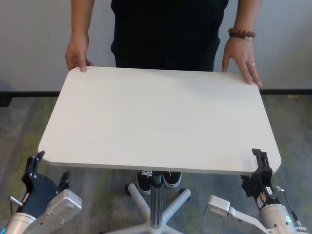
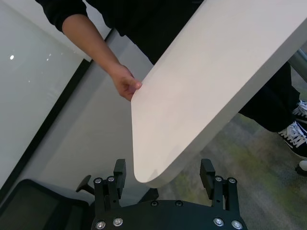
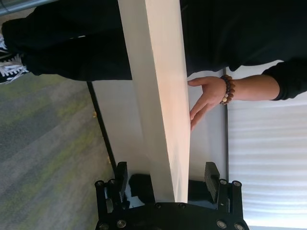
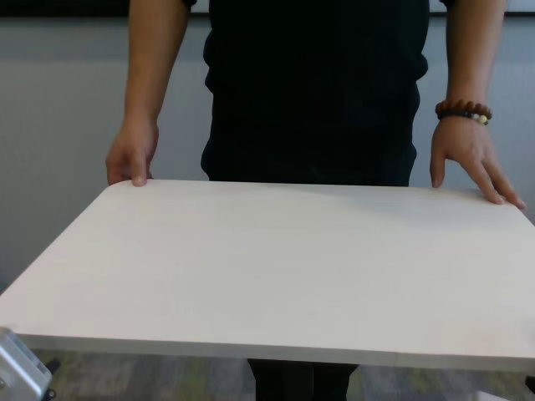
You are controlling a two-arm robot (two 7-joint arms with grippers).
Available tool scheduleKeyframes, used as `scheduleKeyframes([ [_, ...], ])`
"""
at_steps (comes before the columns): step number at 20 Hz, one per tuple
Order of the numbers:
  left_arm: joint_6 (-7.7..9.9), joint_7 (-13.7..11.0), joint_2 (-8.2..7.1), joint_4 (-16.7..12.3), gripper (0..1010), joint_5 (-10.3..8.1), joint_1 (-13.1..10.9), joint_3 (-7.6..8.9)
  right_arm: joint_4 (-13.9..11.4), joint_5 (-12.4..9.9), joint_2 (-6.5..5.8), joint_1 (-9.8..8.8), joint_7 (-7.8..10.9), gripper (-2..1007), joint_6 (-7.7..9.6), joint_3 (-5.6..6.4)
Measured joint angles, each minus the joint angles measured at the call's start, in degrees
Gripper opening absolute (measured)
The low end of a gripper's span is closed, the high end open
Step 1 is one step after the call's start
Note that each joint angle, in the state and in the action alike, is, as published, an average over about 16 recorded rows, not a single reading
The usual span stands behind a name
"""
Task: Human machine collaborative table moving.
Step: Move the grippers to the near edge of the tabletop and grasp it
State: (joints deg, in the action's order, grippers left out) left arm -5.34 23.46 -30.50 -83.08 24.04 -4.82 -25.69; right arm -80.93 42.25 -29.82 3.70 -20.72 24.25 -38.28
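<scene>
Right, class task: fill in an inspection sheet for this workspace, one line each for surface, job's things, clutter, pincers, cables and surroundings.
Surface: white table top, bare, nothing on it.
Job's things: table on one metal leg with a star foot; person at the far edge, one hand curled over the far-left corner, the other hand, with a bead bracelet, resting on the far-right corner.
Clutter: nothing seen.
Pincers: left pincer open, its fingers either side of the near-left corner, not touching; right pincer open, straddling the near-right edge.
Cables: a dark one along the right arm, by its pincer.
Surroundings: grey carpet, pale wall behind the person.
</scene>
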Motion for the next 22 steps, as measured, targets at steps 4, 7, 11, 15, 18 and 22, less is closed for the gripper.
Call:
scheduleKeyframes([
  [4, -0.32, 0.3, 0.71, 1.1, 1000, 0.54, 0.2, 0.32, 1.6, 1.3, 0.95, 0.74, -0.17, 1006, 0.01, -0.22],
  [7, -0.50, 0.7, 1.31, 2.0, 1000, 1.33, 0.5, 0.43, 2.5, 2.1, 1.51, 1.06, -0.39, 1006, 0.05, -0.22],
  [11, -0.59, 1.6, 2.14, 3.0, 1000, 2.87, 0.8, 0.43, 3.4, 2.9, 2.07, 1.32, -0.57, 1006, 0.16, -0.18],
  [15, -0.53, 2.5, 2.91, 3.8, 1000, 4.87, 1.1, 0.29, 3.9, 3.2, 2.36, 1.39, -0.64, 1006, 0.21, -0.08],
  [18, -0.45, 3.1, 3.35, 4.2, 1000, 6.21, 1.3, 0.16, 4.0, 3.2, 2.43, 1.36, -0.68, 1006, 0.18, 0.02],
  [22, -0.35, 3.6, 3.74, 4.7, 1000, 7.47, 1.5, 0.03, 3.9, 3.1, 2.40, 1.32, -0.62, 1006, 0.17, 0.05],
])
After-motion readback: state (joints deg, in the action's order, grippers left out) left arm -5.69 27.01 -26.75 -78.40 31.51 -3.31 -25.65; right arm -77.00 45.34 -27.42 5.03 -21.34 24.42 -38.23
